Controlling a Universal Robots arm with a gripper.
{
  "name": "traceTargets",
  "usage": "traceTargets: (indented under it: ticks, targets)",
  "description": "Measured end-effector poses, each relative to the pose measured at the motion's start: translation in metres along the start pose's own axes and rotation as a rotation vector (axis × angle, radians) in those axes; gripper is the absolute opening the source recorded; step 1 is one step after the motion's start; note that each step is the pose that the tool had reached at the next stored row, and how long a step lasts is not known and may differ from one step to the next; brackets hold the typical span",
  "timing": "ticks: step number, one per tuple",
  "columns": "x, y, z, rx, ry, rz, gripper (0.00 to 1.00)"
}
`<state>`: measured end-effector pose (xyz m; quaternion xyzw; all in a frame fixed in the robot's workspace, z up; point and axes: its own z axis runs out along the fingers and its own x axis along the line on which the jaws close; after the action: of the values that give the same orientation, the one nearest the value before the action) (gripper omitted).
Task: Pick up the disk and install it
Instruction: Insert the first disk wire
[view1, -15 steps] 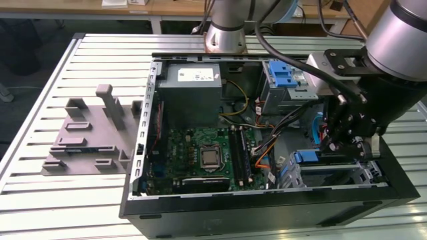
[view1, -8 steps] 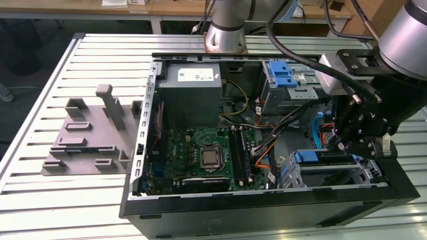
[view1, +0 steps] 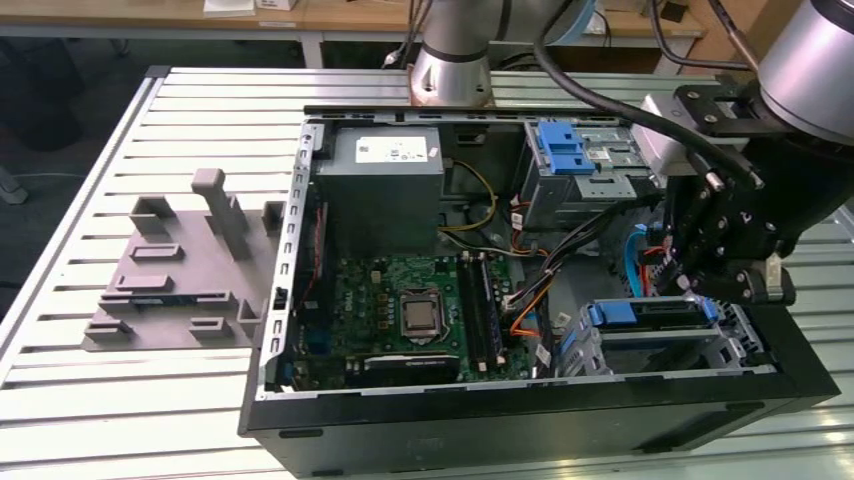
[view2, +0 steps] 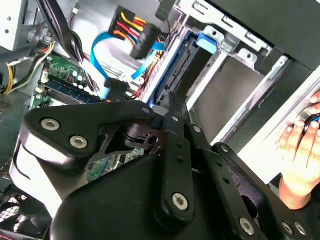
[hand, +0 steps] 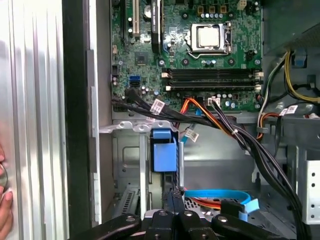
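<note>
- Underneath, a slatted silver metal table (view1: 80, 180) carries everything.
- An open black metal computer tower case (view1: 534, 420) lies on its side on the table.
- A green motherboard (view1: 400, 290) shows inside the case.
- A flat silver-grey rectangular disk (view1: 657, 316), framed by a blue plastic bracket, sits on edge in the grey metal drive cage (view1: 674, 346), at the case's corner on the exterior view's right.
- The black robot gripper (hand: 174, 194) hangs right over the disk, fingers pressed together with nothing between them; contact with the disk is unclear.
- A person's hand (view2: 299, 150) rests on the table just outside the case wall.
</note>
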<state>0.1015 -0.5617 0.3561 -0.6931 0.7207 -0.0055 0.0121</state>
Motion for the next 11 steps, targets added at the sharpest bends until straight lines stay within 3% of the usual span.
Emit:
traceTargets:
  ticks: [6,11]
  targets:
    - [-0.0065,-0.012,0.0004,0.0,-0.0001,0.0,0.11]
    - [-0.0093,-0.0136,-0.0007,0.0,0.0003,0.0,0.11]
